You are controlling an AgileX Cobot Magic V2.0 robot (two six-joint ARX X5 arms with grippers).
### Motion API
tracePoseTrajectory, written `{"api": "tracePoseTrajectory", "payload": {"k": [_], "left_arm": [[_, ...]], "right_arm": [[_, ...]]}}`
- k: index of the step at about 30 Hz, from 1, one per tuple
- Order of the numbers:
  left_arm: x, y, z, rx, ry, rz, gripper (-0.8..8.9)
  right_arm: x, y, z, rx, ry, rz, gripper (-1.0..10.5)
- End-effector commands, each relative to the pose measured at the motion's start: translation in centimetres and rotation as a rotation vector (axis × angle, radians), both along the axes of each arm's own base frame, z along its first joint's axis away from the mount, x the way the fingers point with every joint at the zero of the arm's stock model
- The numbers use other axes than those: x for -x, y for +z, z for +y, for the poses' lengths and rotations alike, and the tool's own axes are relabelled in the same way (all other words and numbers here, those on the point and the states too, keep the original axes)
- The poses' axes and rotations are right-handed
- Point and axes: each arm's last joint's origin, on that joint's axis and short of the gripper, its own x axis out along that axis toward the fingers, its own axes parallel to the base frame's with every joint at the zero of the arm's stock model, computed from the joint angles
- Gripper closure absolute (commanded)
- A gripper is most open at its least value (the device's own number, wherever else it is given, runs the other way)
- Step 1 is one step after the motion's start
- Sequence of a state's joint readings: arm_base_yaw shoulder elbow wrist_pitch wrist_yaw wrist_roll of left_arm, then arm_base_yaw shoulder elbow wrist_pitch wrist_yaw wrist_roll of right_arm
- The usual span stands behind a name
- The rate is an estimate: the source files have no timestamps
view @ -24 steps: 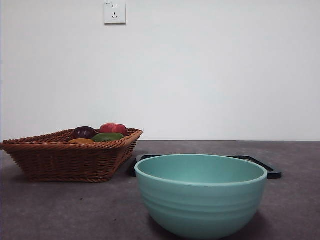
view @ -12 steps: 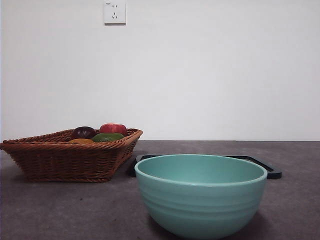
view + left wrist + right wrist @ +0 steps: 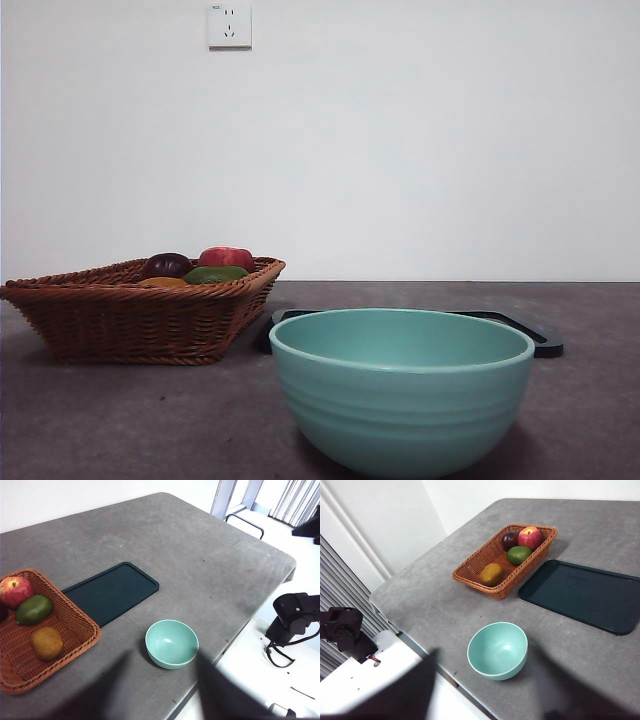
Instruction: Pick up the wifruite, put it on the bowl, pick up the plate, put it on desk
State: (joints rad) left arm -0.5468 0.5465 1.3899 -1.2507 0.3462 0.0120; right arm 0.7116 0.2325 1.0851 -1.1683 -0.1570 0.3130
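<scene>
grey desk [image 3: 120, 420], white wall [image 3: 420, 140], socket [image 3: 229, 24]

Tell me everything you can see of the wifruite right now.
The wifruite is a rounded orange-brown fruit with a dull skin, lying in the brown wicker basket at the end away from the other fruit. The green fruit is its closest neighbour, with a gap between them. No fingers are near it. In the front view only its top shows above the basket rim.
</scene>
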Motion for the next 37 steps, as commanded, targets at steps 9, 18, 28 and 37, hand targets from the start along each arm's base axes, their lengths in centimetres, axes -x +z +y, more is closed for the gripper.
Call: {"api": "tracePoseTrajectory", "payload": {"k": [9,18,28,37], "left_arm": [[0.1,0.3,0.1,0.013,-0.009,-0.015,8.07],[0.1,0.3,0.1,0.013,-0.009,-0.015,8.07],[-0.3,0.1,-0.1,0.008,0.177,-0.007,8.07],[-5.9,-5.2,-0.5,0.051,0.486,-0.084,8.07]], "right_arm": [[0.2,0.5,-0.2,-0.015,0.008,-0.033,9.3],[0.2,0.5,-0.2,-0.015,0.008,-0.033,9.3],[0.2,0.5,-0.2,-0.015,0.008,-0.033,9.3],[0.2,0.5,-0.2,-0.015,0.008,-0.033,9.3]]}}
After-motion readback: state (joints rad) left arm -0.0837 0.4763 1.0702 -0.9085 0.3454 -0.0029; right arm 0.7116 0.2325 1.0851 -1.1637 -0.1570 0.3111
